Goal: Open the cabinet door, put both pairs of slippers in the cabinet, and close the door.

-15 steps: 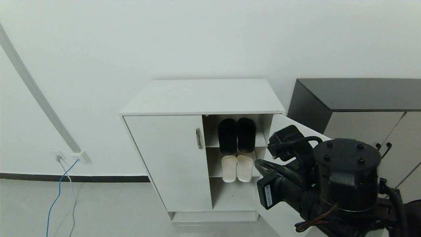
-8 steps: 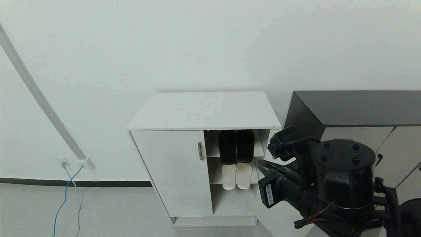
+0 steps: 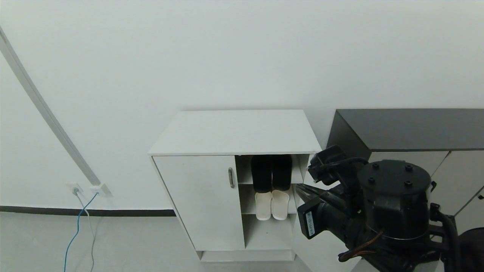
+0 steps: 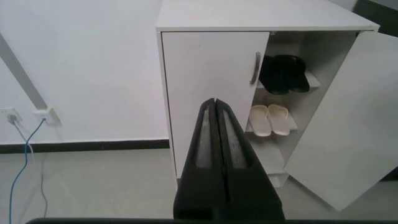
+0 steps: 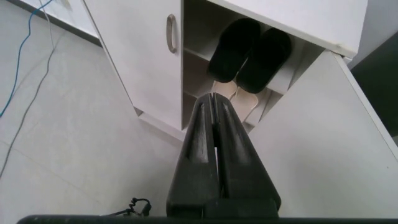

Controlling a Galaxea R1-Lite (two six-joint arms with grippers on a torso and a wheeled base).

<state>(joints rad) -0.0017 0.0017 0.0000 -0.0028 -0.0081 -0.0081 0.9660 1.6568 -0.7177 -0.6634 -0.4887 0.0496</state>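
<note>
With the black slippers [image 3: 271, 172] and white slippers [image 3: 271, 204] shelved, only pushing the open right door [image 4: 339, 124] shut seems left; left gripper [image 4: 215, 102] and right gripper [image 5: 215, 98] are both pinched closed, empty.

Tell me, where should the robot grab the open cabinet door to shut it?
Probably by its free edge, the one farthest from the hinges. The open door stands swung wide on the cabinet's right side, showing its plain inner face with nothing to grip. Coming round to the outer face, the shut right gripper could also just push near that edge.
</note>
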